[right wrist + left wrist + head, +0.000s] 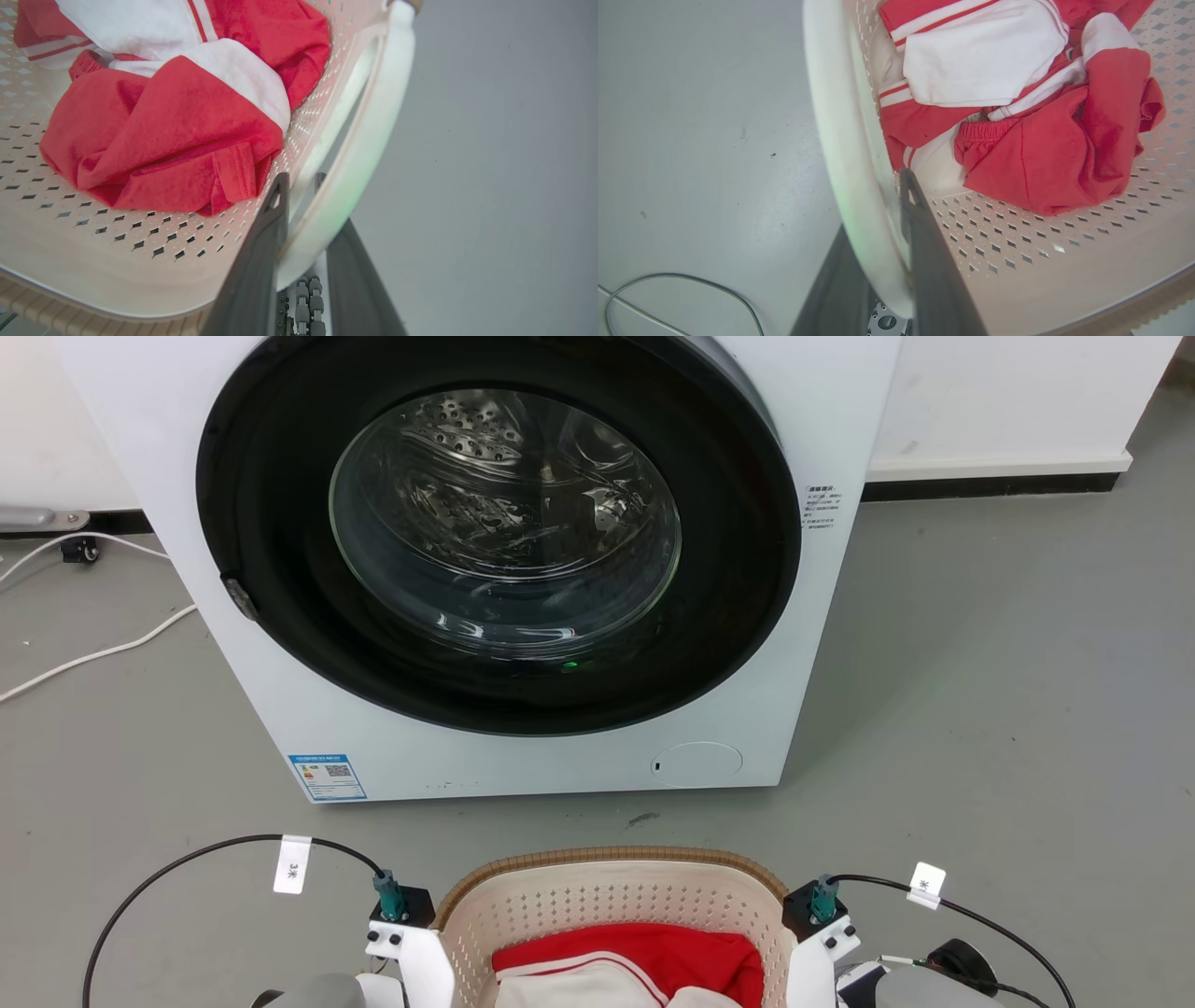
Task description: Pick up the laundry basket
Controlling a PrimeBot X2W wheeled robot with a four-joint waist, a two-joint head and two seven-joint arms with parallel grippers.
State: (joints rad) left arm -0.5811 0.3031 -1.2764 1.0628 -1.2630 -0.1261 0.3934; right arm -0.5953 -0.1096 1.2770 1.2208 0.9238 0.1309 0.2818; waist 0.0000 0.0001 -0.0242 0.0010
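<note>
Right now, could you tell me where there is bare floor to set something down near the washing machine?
The grey floor right of the white front-loading washing machine is bare up to the wall. A narrower bare strip lies between the machine and the cream-white perforated plastic laundry basket. Left is crowded by white cables; the basket holds red-and-white clothes.

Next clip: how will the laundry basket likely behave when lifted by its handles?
Probably stiff: the laundry basket is moulded perforated plastic. Likely light, holding only a few red-and-white clothes. With the left gripper and right gripper closed on opposite handles it should stay level, though the smooth plastic might slip.
</note>
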